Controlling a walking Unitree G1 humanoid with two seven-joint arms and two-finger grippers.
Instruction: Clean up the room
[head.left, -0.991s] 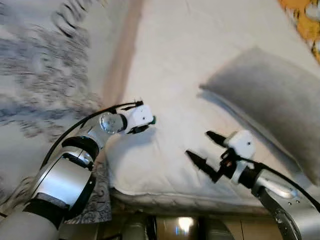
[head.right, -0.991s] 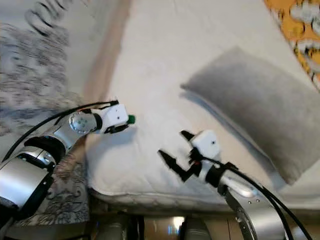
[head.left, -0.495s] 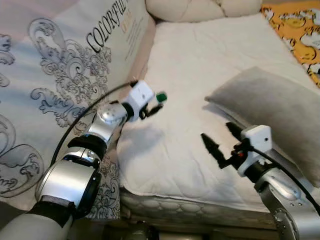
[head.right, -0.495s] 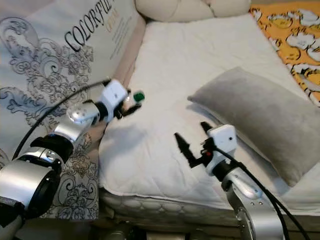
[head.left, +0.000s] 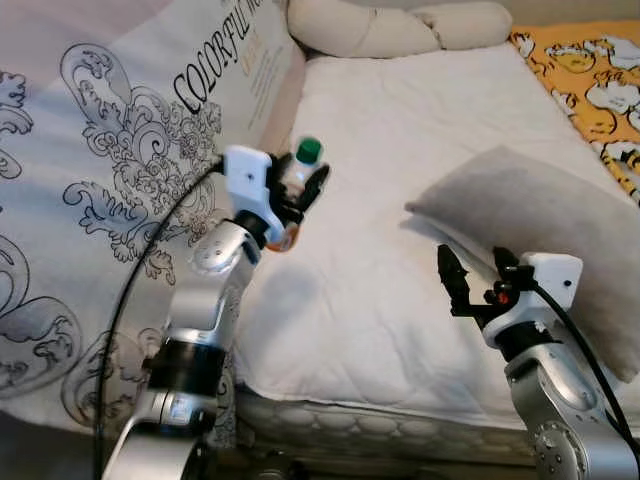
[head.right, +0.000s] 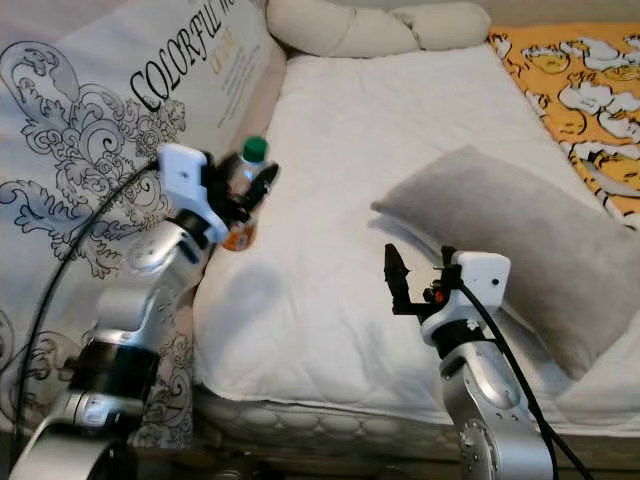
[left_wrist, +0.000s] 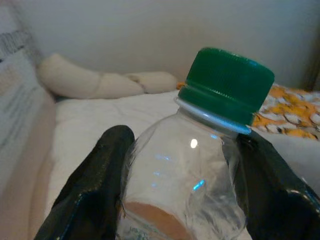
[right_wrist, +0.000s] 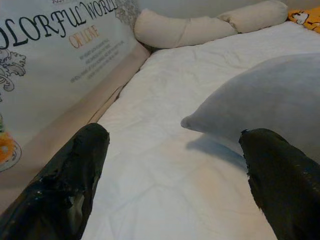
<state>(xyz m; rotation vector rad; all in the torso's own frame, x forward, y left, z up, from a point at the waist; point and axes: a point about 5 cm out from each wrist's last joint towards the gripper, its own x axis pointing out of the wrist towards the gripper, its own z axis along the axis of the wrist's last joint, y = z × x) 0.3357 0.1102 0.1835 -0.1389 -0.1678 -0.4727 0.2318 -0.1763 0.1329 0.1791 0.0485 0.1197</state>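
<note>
Green-capped bottle (left_wrist: 200, 165) upright, clamped in left tool (head.left: 296, 192), seemingly above mattress (head.left: 400, 160)

Bottle (left_wrist: 190, 170): clear plastic, green cap (left_wrist: 227, 85), orange at base. Mattress (head.left: 400, 200): white quilted. Pillow (head.left: 540, 215): plain grey. Bolster (head.left: 385, 25): cream. Board beside bed (head.left: 120, 150): white, grey scrollwork, black lettering. Blanket (head.left: 590, 80): orange, white cartoon figures.

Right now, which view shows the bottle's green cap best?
Left wrist view: the green cap is large and sharp atop the bottle, which sits between the left gripper fingers. In both eye views the cap is a small green dot.
</note>
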